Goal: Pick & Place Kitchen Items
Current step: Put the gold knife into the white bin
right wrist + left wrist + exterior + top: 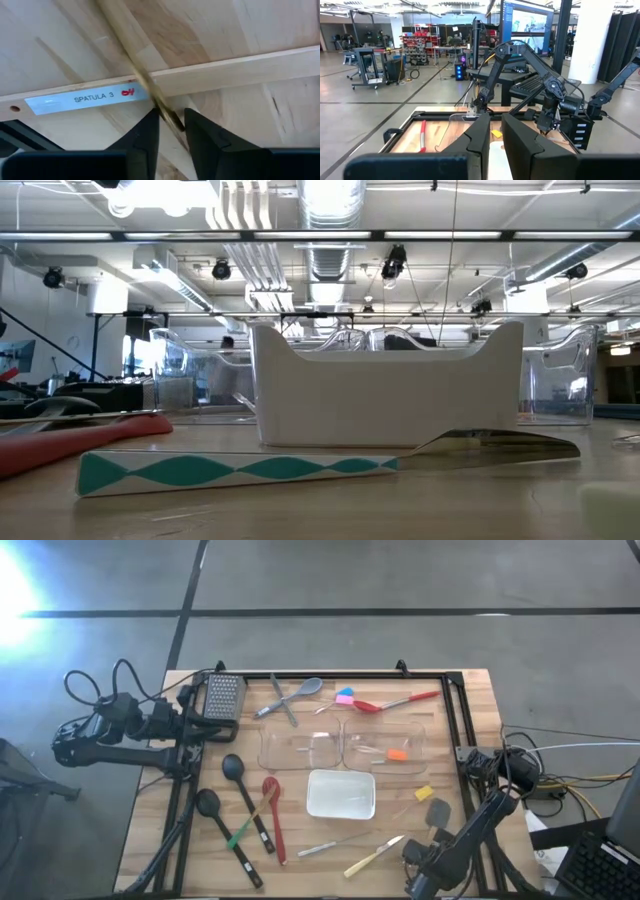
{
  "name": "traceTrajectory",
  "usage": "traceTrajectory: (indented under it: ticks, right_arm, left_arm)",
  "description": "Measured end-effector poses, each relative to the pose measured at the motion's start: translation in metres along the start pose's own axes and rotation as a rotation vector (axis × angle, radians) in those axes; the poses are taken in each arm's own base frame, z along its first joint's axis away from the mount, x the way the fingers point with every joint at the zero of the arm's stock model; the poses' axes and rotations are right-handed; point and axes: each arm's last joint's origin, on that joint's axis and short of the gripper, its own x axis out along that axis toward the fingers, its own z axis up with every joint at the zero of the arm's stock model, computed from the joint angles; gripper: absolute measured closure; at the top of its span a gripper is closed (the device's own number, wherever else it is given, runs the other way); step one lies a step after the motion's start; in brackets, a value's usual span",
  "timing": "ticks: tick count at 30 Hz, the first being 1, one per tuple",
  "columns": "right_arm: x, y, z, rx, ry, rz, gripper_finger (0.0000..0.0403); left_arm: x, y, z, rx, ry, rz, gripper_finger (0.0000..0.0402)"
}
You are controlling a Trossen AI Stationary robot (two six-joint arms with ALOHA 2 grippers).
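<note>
We see the right gripper (pixel 171 124) low at the worktop's (pixel 460 720) near right corner, closing on a thin gold-coloured utensil. The left gripper (pixel 495 131) waits slightly open at the left edge.

Two dark, near-black jointed arms, left arm (pixel 120 735) boxy with looping black cables on top, right arm (pixel 470 835) slimmer with a bundle of black and pale cables at its base, each claw with two flat, matte black, blunt-tipped fingers (pixel 482 137)
</note>
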Motion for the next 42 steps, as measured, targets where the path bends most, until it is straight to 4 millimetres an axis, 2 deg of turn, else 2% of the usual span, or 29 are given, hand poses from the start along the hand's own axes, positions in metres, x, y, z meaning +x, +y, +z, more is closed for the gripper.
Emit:
traceTrajectory:
  ticks: [5,16,22,26,32,36,42]
  right_arm:
    - [-0.001,0.0,0.0,-0.005,0.0,0.003,0.0382]
    - [-0.011,-0.005,-0.004,0.014,-0.016,0.02,0.0388]
    - [-0.033,-0.01,-0.008,0.017,-0.015,0.09,0.0388]
    - [-0.062,-0.021,-0.002,0.022,-0.013,0.119,0.0388]
    - [-0.114,-0.053,0.032,0.058,-0.002,0.117,0.0388]
    - [-0.144,-0.075,0.067,0.003,0.008,0.13,0.0388]
    - [-0.176,-0.1,0.121,-0.047,0.02,0.148,0.0389]
  left_arm:
    - [0.0,0.0,0.0,0.0,0.0,0.0,0.0344]
    - [0.0,0.0,0.0,0.0,0.0,0.0,0.0344]
    - [0.0,0.0,0.0,0.0,0.001,0.0,0.0344]
    - [0.0,0.0,0.0,0.0,0.0,0.0,0.0344]
    - [0.0,0.0,0.0,0.0,0.0,0.0,0.0344]
    - [0.0,0.0,0.0,0.0,0.0,0.0,0.0344]
    - [0.0,0.0,0.0,0.0,0.0,0.0,0.0344]
